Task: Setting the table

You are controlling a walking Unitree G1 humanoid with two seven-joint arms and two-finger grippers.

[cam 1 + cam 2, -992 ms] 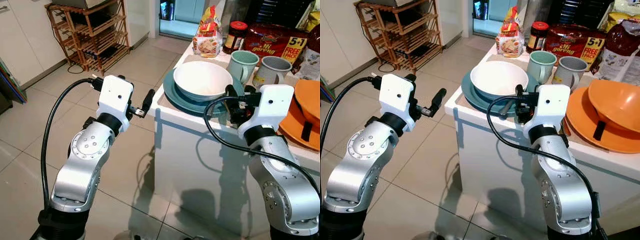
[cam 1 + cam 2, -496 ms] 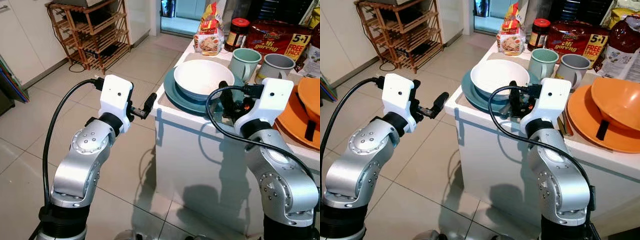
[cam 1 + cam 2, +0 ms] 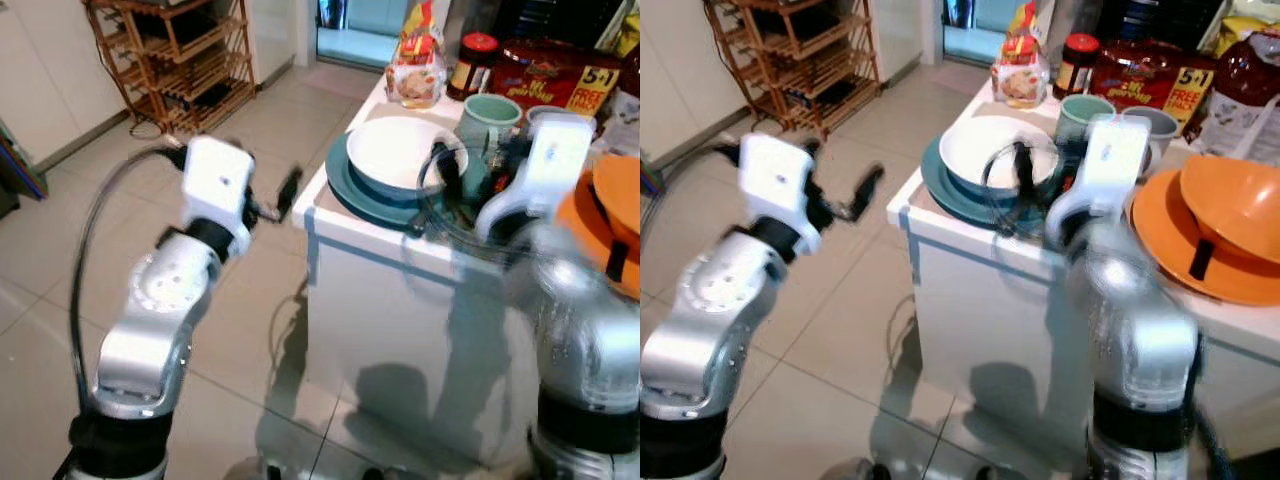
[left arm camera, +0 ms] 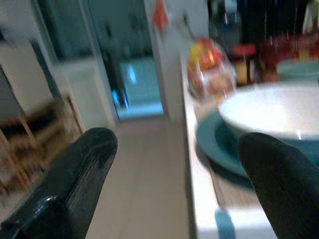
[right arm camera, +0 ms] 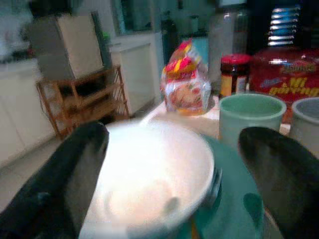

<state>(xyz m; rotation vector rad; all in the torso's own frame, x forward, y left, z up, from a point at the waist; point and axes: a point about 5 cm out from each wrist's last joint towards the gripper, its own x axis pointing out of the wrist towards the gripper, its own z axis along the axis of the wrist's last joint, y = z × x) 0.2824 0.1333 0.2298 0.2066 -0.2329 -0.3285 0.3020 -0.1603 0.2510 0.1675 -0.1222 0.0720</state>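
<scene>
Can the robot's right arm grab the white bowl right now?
Probably yes. The right gripper is open, hanging just above the white bowl on the teal plate, with nothing between them.

This is a home kitchen. A white counter [image 3: 970, 250] is crowded with tableware and groceries: a white bowl [image 3: 990, 150] sits on a teal plate [image 3: 940, 185], with a green mug [image 3: 1080, 115] and a grey mug [image 3: 1155, 125] behind them and an orange bowl [image 3: 1230, 205] on an orange plate [image 3: 1160, 240] to the side. A dark jar with a red lid [image 3: 1078, 62], a red packet of instant noodles [image 3: 1150, 85] and a clear bag of food [image 3: 1018, 70] stand at the back. The floor is pale tile [image 3: 60, 270], a wooden rack [image 3: 180, 50] stands by white cabinets [image 3: 50, 80], and a doorway [image 3: 355, 25] opens beyond
</scene>
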